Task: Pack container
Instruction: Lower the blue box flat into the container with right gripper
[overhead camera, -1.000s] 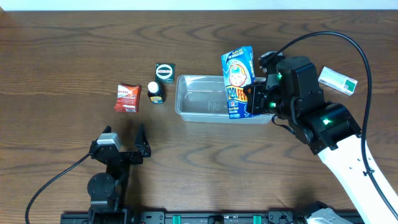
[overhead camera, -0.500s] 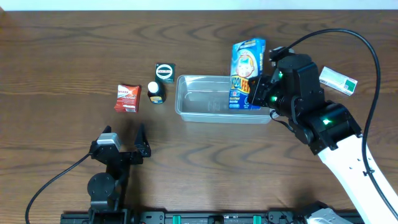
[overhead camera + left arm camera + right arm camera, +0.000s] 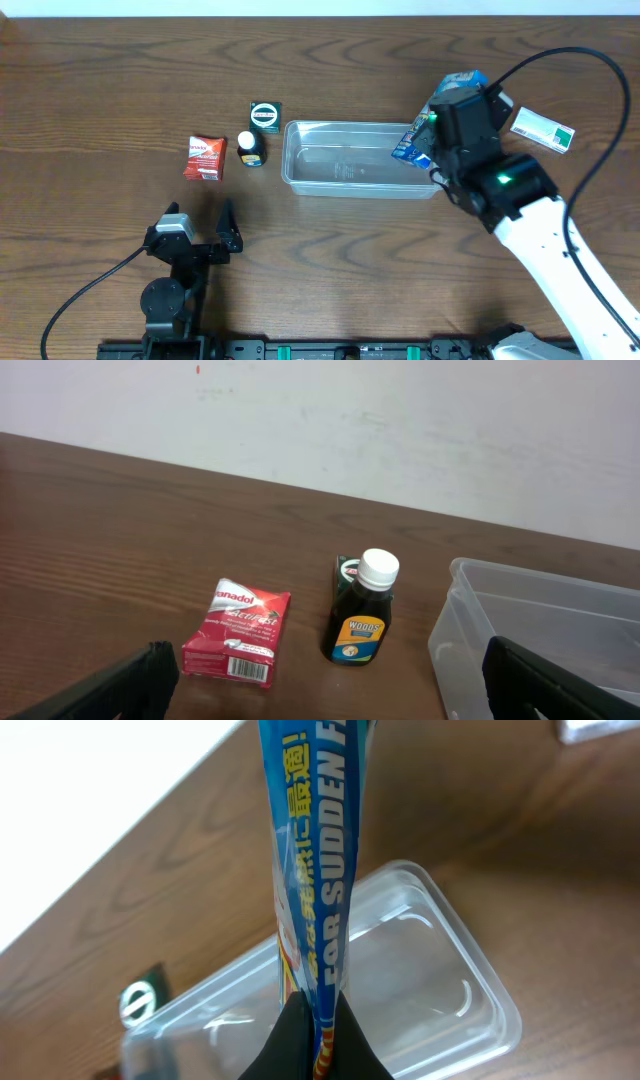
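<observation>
The right fingers (image 3: 280,1055) pinch the thin edge of the blue fever-patch packet (image 3: 315,870), held tilted over the right end of the clear container (image 3: 340,165) lying on the surface. Let go here, it might catch the rim and topple outside. The left fingers (image 3: 110,685) stand wide apart, empty.

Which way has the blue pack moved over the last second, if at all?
Yes. In the overhead view the blue pack has shifted right and toward the far edge, from over the right end of the container to its far right corner.
</observation>
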{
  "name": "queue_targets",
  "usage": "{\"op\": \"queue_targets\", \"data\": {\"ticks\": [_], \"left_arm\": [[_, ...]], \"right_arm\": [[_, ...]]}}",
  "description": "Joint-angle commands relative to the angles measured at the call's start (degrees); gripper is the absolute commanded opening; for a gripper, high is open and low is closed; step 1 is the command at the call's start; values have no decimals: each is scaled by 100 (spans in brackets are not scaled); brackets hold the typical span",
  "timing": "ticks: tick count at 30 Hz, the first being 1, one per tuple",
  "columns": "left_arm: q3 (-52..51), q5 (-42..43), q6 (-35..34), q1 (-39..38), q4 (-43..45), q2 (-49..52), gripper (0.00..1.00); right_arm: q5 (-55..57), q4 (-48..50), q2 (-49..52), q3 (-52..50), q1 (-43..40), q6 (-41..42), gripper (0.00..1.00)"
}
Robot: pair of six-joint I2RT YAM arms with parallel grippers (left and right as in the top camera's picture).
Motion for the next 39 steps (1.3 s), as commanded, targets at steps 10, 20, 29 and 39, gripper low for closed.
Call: {"op": "queue_targets", "data": {"ticks": [10, 20, 29, 39], "left_arm": [[-87, 105, 101, 26, -208, -35, 98], [-87, 105, 101, 26, -208, -35, 98], [-87, 105, 101, 26, -208, -35, 98], [-87, 105, 101, 26, -208, -35, 98]], "right_arm": [[2277, -140, 345, 92, 1405, 885, 1], [3202, 422, 407, 92, 2092, 339, 1], [2533, 608, 476, 92, 2070, 568, 1], [1875, 564, 505, 90, 1912, 2684, 1]]}}
